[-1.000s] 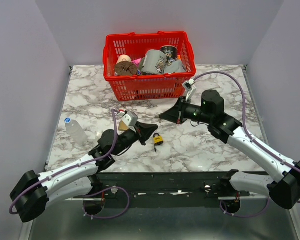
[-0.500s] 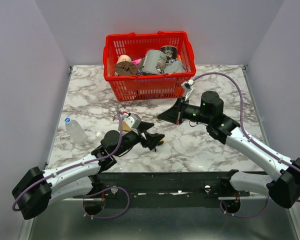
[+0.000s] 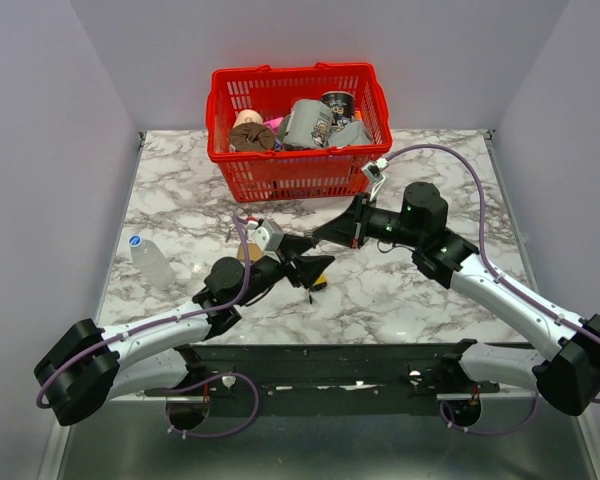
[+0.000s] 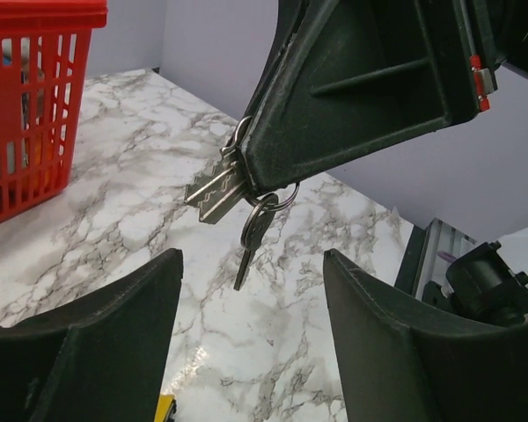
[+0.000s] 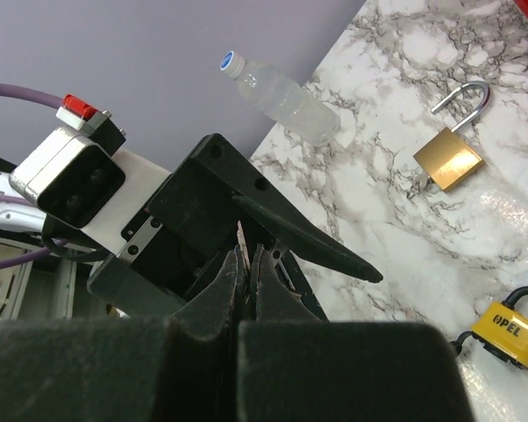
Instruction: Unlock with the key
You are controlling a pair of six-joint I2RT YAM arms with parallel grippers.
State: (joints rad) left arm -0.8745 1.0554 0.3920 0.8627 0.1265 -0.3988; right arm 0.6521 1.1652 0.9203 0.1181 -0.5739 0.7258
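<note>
Right claw is closed to a narrow pinch on the key. In the left wrist view the grey blade sticks out toward 9 o'clock from the claw tip. There may be 2 blades stacked there, can't tell. In the right wrist view only a thin metal sliver shows between the closed fingertips.

1 spare key dangles at 6 o'clock from the same ring, clear of the table.

Left claw is spread wide and holds nothing. In its own camera the 2 fingers sit at 7 and 5 o'clock, with the hanging spare key in line with the gap and touching neither.

In the top view the 2 claws meet near the table centre, with the right tip at 1 o'clock of the left tip, just beside it.

Yellow padlock lies flat on the marble with its black shackle closed. In the top view it is at 6 o'clock of the left claw and mostly hidden by it.

Brass padlock lies flat with its shackle swung open, at 11 o'clock of the yellow one and well apart from it.

Clear bottle with a blue cap lies at the table's 9 o'clock edge.

Red basket full of items stands at 12 o'clock.
</note>
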